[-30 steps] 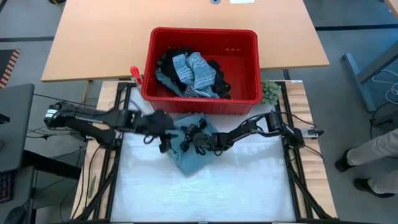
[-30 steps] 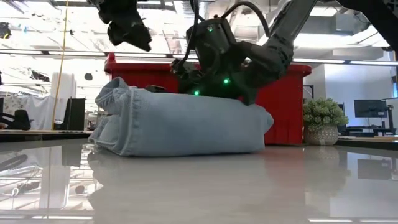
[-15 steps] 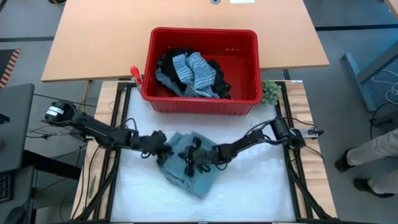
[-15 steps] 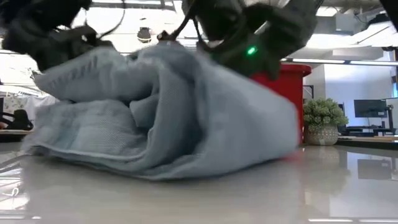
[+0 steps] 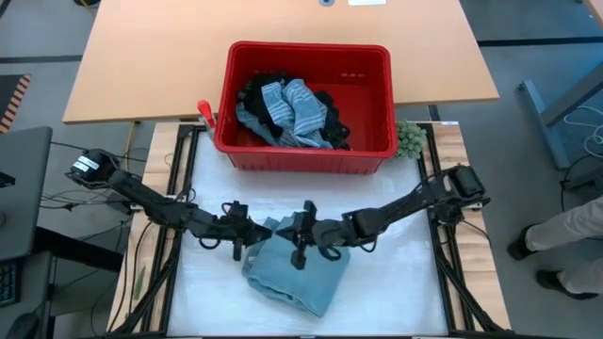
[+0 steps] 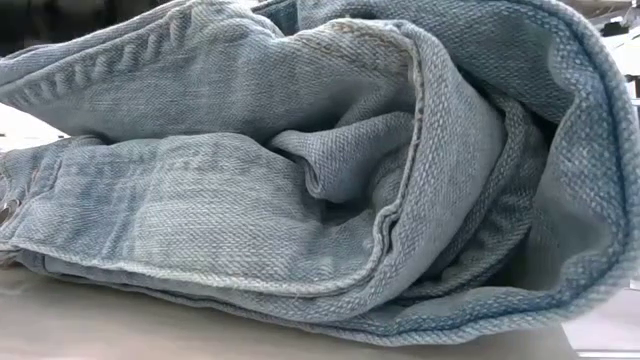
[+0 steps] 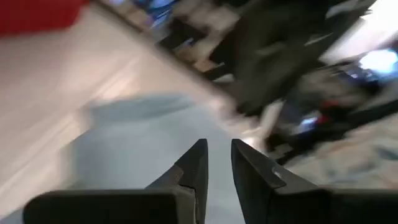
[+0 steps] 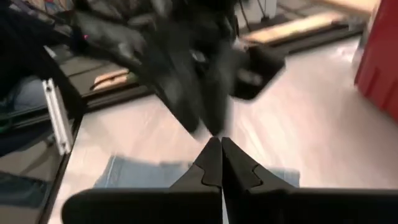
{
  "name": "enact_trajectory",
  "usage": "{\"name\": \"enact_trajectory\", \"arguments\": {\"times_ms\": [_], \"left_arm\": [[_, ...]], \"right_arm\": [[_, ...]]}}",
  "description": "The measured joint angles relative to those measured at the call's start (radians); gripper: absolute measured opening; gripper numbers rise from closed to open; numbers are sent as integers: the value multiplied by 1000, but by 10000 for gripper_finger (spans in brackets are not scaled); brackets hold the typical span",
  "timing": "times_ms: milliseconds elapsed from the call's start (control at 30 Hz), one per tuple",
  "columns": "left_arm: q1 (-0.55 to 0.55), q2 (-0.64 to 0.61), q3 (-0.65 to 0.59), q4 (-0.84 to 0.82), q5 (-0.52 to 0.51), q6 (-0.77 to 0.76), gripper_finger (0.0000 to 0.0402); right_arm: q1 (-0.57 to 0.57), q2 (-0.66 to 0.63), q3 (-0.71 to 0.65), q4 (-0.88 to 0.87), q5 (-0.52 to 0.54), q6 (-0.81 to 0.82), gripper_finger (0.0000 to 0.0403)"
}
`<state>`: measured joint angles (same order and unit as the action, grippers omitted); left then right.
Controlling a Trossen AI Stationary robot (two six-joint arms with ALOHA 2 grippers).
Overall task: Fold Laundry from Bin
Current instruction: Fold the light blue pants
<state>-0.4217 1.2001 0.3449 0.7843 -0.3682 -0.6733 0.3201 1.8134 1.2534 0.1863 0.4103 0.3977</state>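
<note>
Denim garment is lying bunched just below both claws; left gripper is standing slightly parted and empty, right gripper is sitting clenched, gripping nothing visible.

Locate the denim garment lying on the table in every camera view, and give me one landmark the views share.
High view: the denim garment lies low centre, on the white table, below both arms.
Low view: it fills nearly the whole picture.
Left wrist view: a pale blue patch beyond the fingers, blurred.
Right wrist view: a blue strip beside the fingers.
Shared landmark: the red bin, also a red corner in both wrist views; hidden in the low view.
</note>
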Motion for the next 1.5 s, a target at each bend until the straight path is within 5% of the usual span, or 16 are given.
{"name": "enact_trajectory", "arguments": {"times_ms": [267,567,733,933,1233,1400,1500], "left_arm": [[-151,206,191,-189,39,16,30],[-234,515,324,-284,40,-166,2],[-254,584,334,-300,-7,-253,0],[-258,590,334,-339,-109,-324,0],[-257,591,334,-343,-134,-326,0],[-240,569,332,-350,-130,-296,0],[-224,524,331,-363,-98,-226,0]], "right_arm": [[25,85,-48,-14,7,99,21],[-61,265,-29,156,-3,126,21],[-122,319,-10,119,-69,272,21],[-163,345,-8,123,-126,231,21],[-146,54,-11,42,-137,0,20],[-20,-89,-65,-29,-187,-15,21],[83,-112,-138,-22,-104,6,20]]}}
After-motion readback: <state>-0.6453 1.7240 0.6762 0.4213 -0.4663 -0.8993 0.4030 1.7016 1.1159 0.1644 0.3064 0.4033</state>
